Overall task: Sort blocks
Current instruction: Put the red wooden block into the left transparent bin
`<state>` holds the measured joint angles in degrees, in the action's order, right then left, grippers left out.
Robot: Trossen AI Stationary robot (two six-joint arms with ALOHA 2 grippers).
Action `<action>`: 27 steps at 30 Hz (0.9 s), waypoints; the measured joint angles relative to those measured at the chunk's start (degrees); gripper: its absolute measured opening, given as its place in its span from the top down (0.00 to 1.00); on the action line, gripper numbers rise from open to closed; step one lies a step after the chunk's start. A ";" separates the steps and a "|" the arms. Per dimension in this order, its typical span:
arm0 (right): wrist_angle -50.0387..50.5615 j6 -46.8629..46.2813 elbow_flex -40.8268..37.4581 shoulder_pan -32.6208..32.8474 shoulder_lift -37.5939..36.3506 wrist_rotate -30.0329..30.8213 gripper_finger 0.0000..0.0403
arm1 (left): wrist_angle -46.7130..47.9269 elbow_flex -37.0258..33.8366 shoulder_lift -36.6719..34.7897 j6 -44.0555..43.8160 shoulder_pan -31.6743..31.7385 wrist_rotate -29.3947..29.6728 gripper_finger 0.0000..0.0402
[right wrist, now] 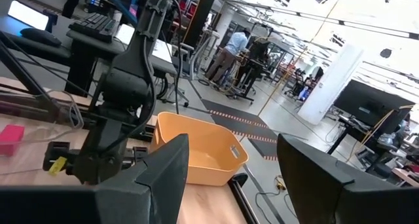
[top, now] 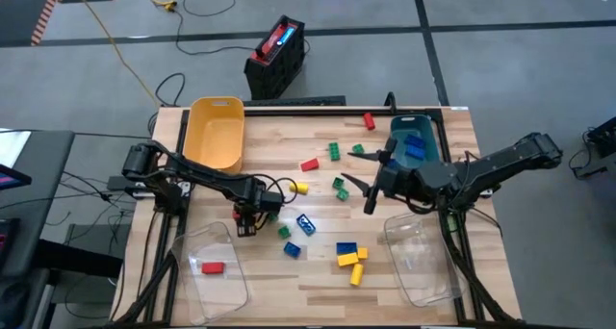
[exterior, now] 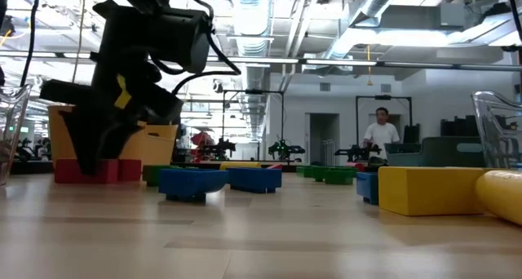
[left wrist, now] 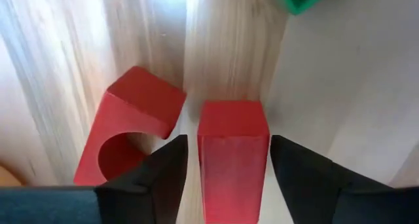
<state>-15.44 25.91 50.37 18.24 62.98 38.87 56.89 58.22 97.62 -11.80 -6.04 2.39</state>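
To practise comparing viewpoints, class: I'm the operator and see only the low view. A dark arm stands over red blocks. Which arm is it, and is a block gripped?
Observer: The left one. The left gripper is open, with its fingers on either side of a red block, not clamped.
Operator: Is anything beside that block?
Observer: An arched red block lies next to it.
Operator: And the other arm?
Observer: The right gripper hangs open and empty near the teal bin.
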 joint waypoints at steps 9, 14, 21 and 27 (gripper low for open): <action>0.00 0.00 0.00 0.00 0.00 0.00 0.38 | 2.01 0.48 0.00 4.72 -0.02 -0.02 0.69; 0.00 0.00 0.00 0.00 0.00 0.00 0.38 | 10.54 6.11 0.02 6.69 -0.27 2.12 0.69; 0.37 -0.04 0.00 -0.39 0.00 0.09 0.38 | 19.21 21.98 0.00 8.20 -5.46 9.93 0.69; 3.40 -2.86 0.00 -2.88 0.00 0.17 0.38 | 26.58 34.04 -0.05 -0.81 -15.06 11.19 0.69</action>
<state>-12.04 23.05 50.37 15.36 62.98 39.04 83.47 92.26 97.57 -12.61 -21.10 13.58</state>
